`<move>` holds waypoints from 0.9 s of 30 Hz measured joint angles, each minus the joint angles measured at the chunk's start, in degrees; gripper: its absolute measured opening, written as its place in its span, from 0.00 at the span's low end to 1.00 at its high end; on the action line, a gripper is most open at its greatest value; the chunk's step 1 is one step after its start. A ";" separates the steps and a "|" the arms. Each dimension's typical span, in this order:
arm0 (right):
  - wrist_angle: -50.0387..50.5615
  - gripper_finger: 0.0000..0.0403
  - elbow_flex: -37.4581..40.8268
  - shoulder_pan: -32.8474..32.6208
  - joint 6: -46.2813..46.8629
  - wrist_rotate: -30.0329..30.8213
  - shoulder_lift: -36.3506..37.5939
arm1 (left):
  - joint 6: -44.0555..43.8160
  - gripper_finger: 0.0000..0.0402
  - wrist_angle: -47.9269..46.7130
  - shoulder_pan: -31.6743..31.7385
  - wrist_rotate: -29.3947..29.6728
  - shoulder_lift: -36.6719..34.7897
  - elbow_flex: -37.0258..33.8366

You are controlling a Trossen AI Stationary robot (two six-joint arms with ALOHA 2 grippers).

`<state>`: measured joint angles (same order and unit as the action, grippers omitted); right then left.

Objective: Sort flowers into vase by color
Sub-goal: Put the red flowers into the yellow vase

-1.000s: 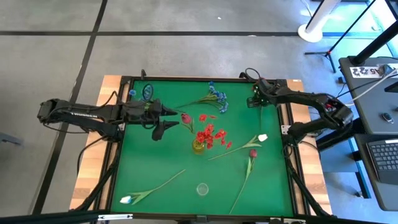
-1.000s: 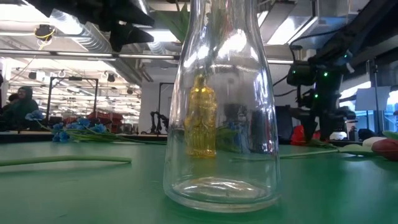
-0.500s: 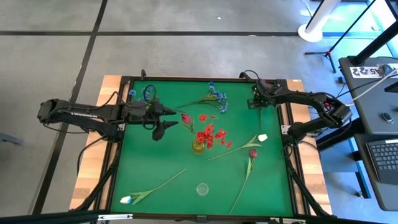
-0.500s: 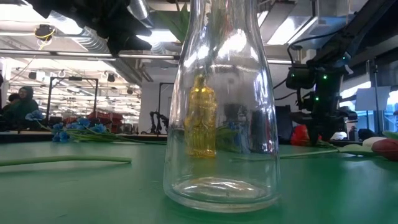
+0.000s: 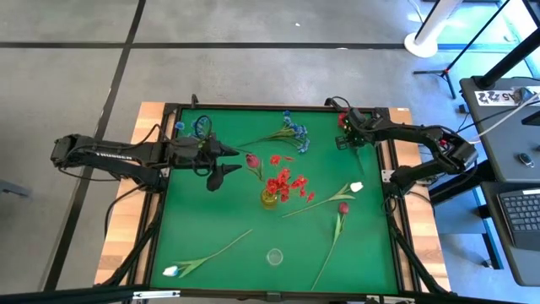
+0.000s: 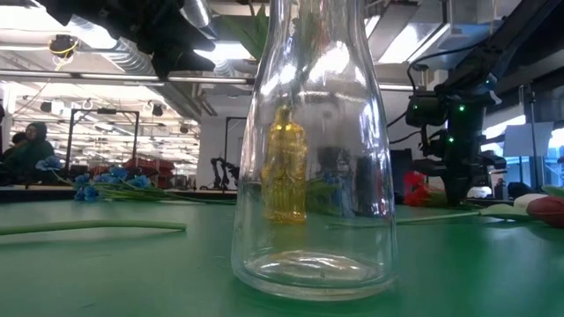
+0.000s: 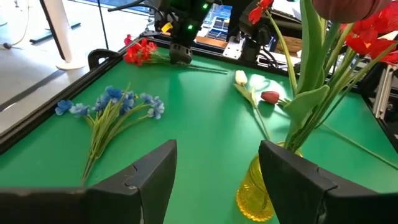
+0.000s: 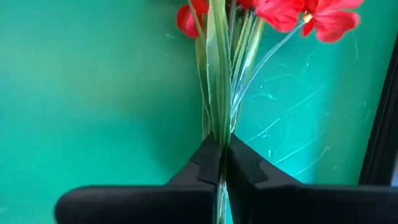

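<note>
Right gripper [image 8: 219,163] pinches the red spray's [image 8: 219,81] thin stems; they may slip out when lifted. Left gripper [image 7: 217,174] hangs open.

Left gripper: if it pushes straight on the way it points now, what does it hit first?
Probably the yellow vase with its red flowers, just ahead and slightly off-line. The left gripper is open, and depth is hard to judge.
</note>
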<state>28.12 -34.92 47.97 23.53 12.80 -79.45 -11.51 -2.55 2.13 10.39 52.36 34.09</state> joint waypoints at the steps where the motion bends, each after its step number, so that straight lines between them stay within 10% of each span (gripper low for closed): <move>1: 0.67 0.03 0.02 0.00 -0.54 -0.40 0.37 | 0.00 0.56 -0.02 0.00 0.02 0.00 0.00; 13: -0.82 0.01 0.09 0.00 -2.83 -8.58 19.82 | 0.06 0.56 2.09 -0.01 2.69 0.00 0.00; 21: -17.72 0.01 0.09 -2.52 -2.25 -26.88 37.37 | 1.22 0.56 6.90 -0.01 2.64 0.00 0.00; 27: -33.19 0.01 0.09 -13.14 0.42 -28.76 44.47 | 1.22 0.56 9.46 0.00 2.51 0.00 0.00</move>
<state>-5.06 -34.83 34.82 23.95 -15.96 -34.98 -10.28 6.91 2.13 12.90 52.36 34.09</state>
